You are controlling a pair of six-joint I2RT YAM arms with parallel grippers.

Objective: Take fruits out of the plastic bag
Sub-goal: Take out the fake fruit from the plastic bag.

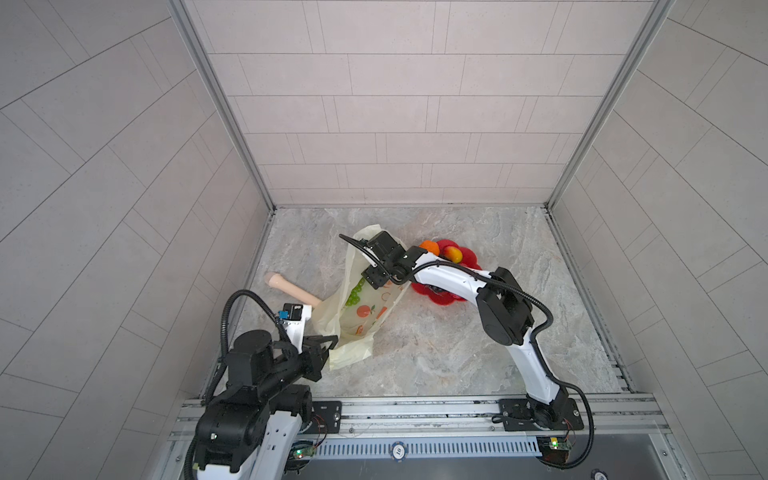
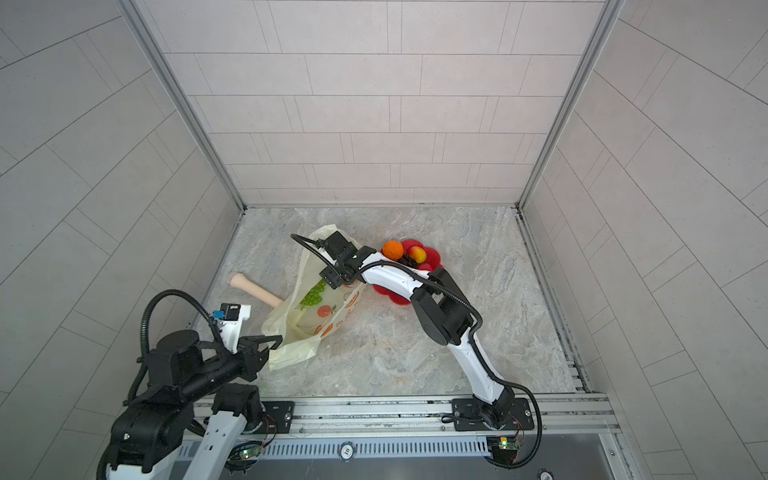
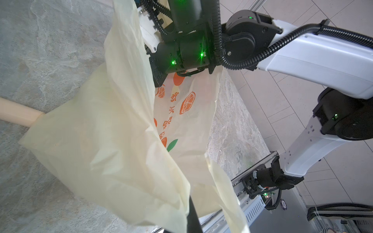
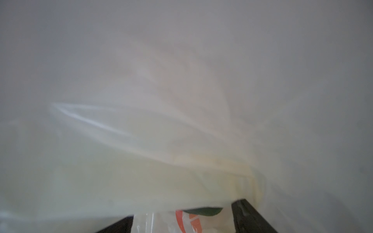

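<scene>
Pale yellow plastic bag (image 1: 352, 348) is pinched by the left hand (image 1: 331, 342), the right hand (image 4: 183, 217) spread wide inside it.

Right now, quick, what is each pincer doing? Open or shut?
Left pincer: shut on the plastic bag at its edge.
Right pincer: open, bag film lying between its fingers.

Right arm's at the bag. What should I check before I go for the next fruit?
1. Left gripper shut on the plastic bag: ok.
2. Right gripper jaws apart: ok.
3. Green grape bunch seen inside the bag: ok.
4. Right wrist view of the fruit: not ok, bag film covers it.
5. Free room on the red plate: cannot tell, the arm hides part.
</scene>
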